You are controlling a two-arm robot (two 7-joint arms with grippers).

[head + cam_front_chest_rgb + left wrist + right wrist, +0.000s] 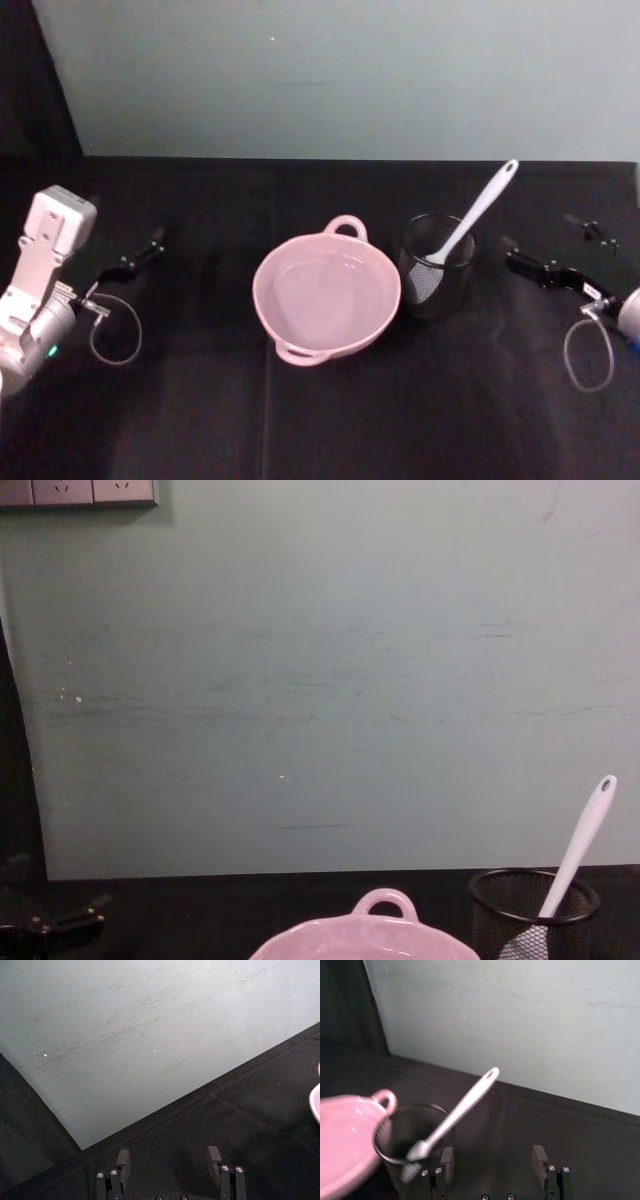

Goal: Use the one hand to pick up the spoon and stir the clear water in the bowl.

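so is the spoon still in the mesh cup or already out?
In. The spoon stands head-down in the black mesh cup, its handle leaning out over the rim, beside the pink bowl. No gripper touches it.

bowl (327,296) pale pink | spoon (478,212) white | mesh cup (437,266) blk | tablecloth (200,420) blk

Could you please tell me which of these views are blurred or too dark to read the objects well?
Right wrist view: the spoon and pink bowl are smeared. Head view: sharp enough, but the mesh cup and both sets of fingers, left and right, fade into the black cloth. Chest view: evenly lit. Left wrist view: fairly bright, no glare.
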